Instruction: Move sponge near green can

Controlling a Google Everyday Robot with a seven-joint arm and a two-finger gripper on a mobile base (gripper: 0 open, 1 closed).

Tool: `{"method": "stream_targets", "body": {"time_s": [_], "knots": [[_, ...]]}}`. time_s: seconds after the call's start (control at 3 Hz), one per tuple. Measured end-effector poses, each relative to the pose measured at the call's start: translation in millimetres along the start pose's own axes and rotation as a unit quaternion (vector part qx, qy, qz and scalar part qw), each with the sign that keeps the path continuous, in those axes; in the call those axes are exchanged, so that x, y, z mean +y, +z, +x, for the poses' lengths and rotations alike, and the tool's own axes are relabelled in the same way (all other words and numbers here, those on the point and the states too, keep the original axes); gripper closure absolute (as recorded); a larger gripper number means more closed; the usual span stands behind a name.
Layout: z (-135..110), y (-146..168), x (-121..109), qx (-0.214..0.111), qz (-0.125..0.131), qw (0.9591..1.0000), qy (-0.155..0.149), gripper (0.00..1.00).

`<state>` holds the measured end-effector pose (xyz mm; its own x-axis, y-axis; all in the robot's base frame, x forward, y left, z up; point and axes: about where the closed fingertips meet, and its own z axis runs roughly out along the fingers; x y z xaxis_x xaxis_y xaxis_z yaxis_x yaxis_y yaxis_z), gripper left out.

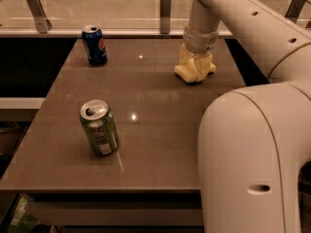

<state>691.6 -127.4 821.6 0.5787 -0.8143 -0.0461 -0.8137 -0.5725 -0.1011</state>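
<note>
The green can point(99, 128) stands upright at the front left of the brown table point(160, 135), its silver top open. The pale yellow sponge point(187, 74) is at the back right of the table, far from the can. My gripper point(196, 65) comes down from above and is shut on the sponge, which bulges out below and to the left of the fingers and rests on or just above the tabletop.
A blue Pepsi can point(95, 45) stands at the table's back left corner. A glass rail with metal posts point(165, 11) runs behind the table. My own arm and body point(248, 164) fill the right side of the view.
</note>
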Motion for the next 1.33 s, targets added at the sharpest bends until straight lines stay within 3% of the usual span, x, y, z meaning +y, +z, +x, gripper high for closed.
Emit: {"method": "stream_targets", "body": {"time_s": [1.0, 1.33], "knots": [[-0.6, -2.6, 1.3, 0.0, 0.003, 1.0, 0.003, 1.0], [-2.7, -7.2, 0.0, 0.006, 0.015, 0.9999, 0.003, 1.0]]}}
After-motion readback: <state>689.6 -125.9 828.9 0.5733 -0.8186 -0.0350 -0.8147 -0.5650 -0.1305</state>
